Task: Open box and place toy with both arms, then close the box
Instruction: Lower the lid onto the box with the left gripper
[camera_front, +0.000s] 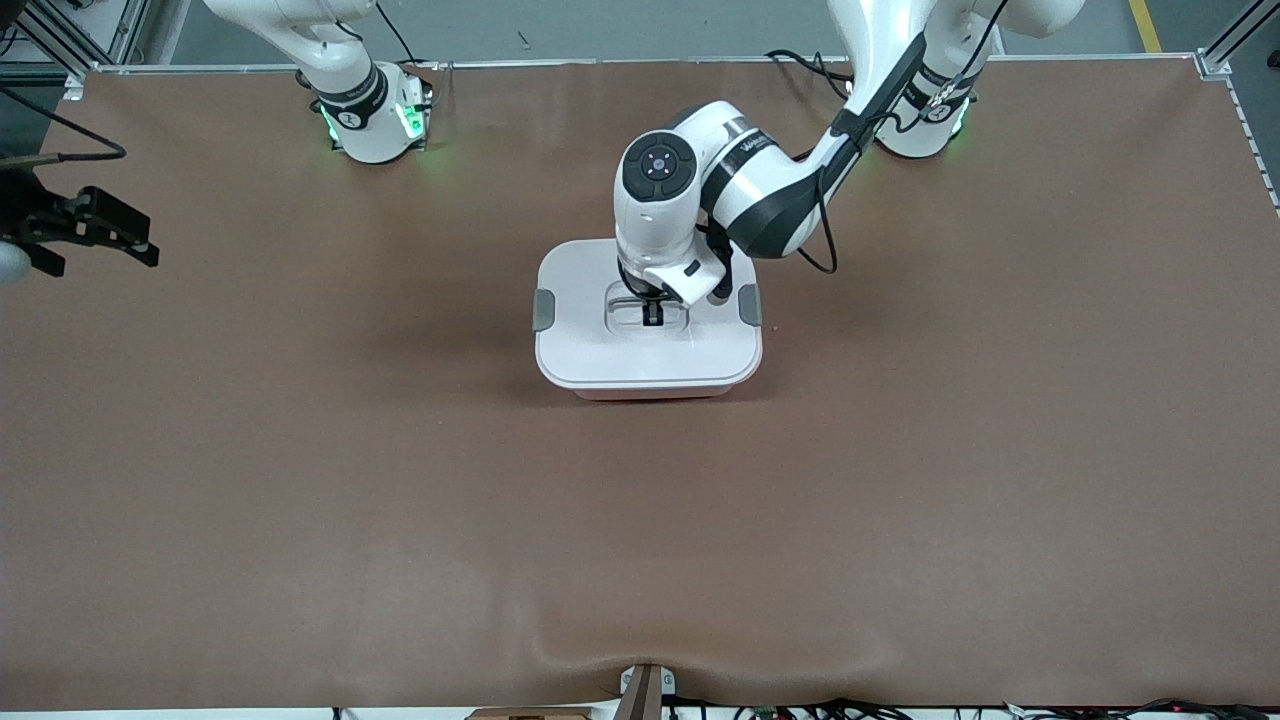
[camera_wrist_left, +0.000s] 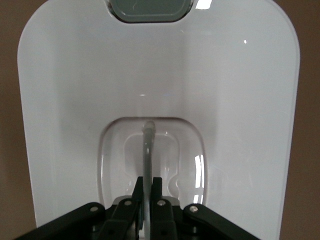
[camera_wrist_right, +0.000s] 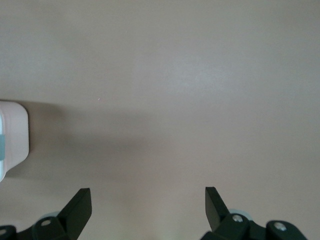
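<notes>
The box (camera_front: 648, 385) stands in the middle of the table with its white lid (camera_front: 590, 345) on it. A grey clip (camera_front: 543, 309) sits at each end of the lid. My left gripper (camera_front: 652, 312) is down in the lid's recess, shut on the thin grey handle (camera_wrist_left: 147, 145). In the left wrist view the left gripper (camera_wrist_left: 148, 186) pinches the handle between its fingers, and one clip (camera_wrist_left: 150, 9) shows at the lid's end. My right gripper (camera_front: 140, 245) hangs open over bare table at the right arm's end, holding nothing. The toy is out of view.
The brown mat (camera_front: 900, 500) covers the whole table. The arm bases (camera_front: 375, 120) stand along its edge farthest from the front camera, with cables beside them. A small mount (camera_front: 645, 690) sits at the nearest edge. The right wrist view catches a corner of the box (camera_wrist_right: 12, 135).
</notes>
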